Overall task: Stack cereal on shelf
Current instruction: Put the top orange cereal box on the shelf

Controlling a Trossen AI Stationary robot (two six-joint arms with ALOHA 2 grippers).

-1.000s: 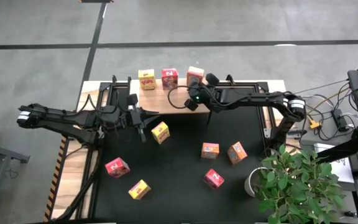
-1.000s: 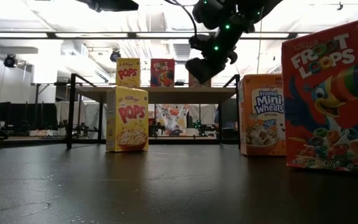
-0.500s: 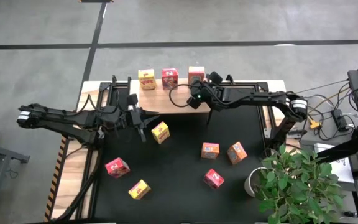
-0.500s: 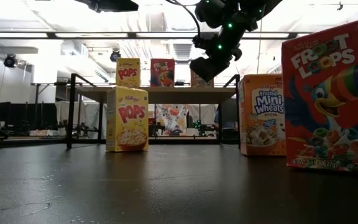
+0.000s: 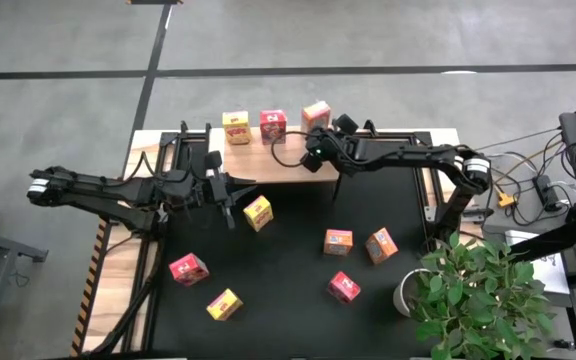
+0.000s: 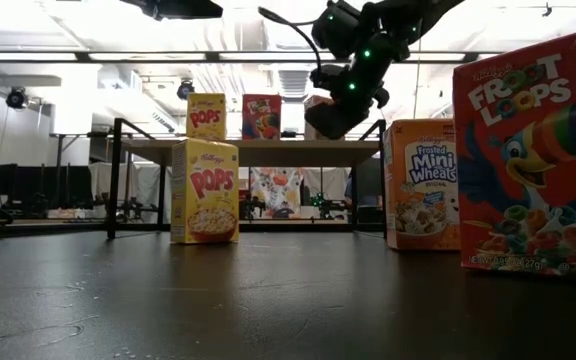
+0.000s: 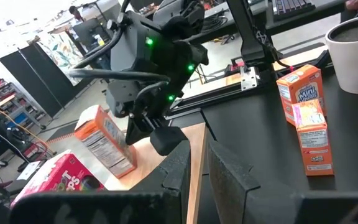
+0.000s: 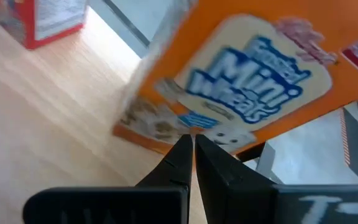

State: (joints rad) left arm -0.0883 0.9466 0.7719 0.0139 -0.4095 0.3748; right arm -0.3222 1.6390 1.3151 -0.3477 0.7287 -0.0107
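The left gripper (image 5: 230, 203) hovers over the mat (image 5: 288, 300) just left of a yellow box (image 5: 258, 212), fingers nearly together and holding nothing. On the shelf (image 5: 278, 160) stand a yellow box (image 5: 236, 127) and a red box (image 5: 273, 125), with an orange box (image 5: 315, 115) tilted at their right. The right gripper (image 8: 193, 142), pinched shut and empty, has its tips against that orange box's lower edge.

The wooden shelf (image 5: 268, 158) carries 3 cereal boxes (image 5: 272, 125) along its back.
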